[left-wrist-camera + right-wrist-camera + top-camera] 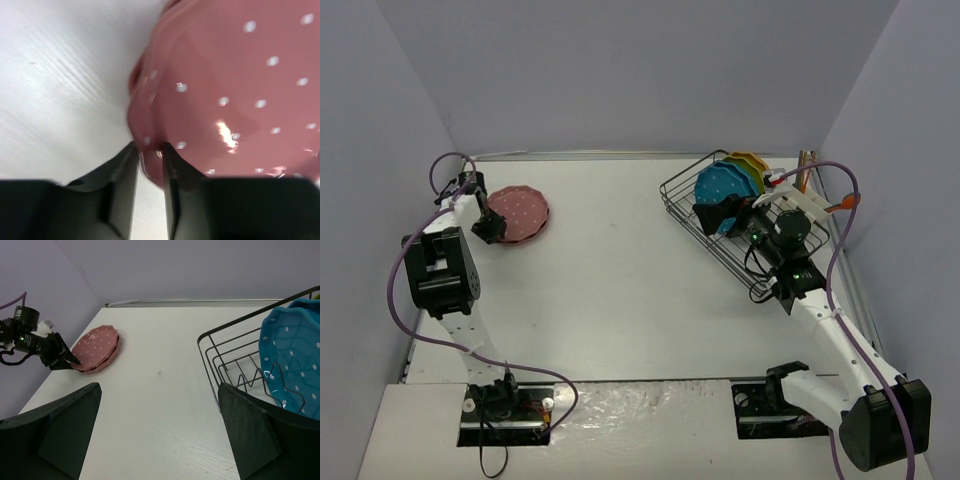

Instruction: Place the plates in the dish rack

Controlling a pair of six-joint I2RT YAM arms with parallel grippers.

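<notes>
A stack of two pink scallop-edged plates with white dots point(523, 212) lies flat near the far left corner of the white counter point(620, 290). The left gripper point(490, 230) meets the stack at the rim facing the left edge. The rest of the stack spreads away from the gripper toward the counter's middle. In the wrist view its black fingers point(117, 172) straddle the upper plate's rim with only a narrow gap. Whether they actually pinch it cannot be told. The left arm is folded up along the left edge, its wrist angled down to the plate.

The dark wire dish rack point(235, 371) sits askew by the far right corner, well apart from the stack. It holds a blue dotted plate point(292, 355) upright at its far end, with green and yellow ones behind. The right gripper point(718, 218) hangs over the rack's near slots with its fingers spread wide, holding nothing.

The left arm is far nearer the pink stack, so the lift is likely its job, followed by a carry across toward the right edge.
</notes>
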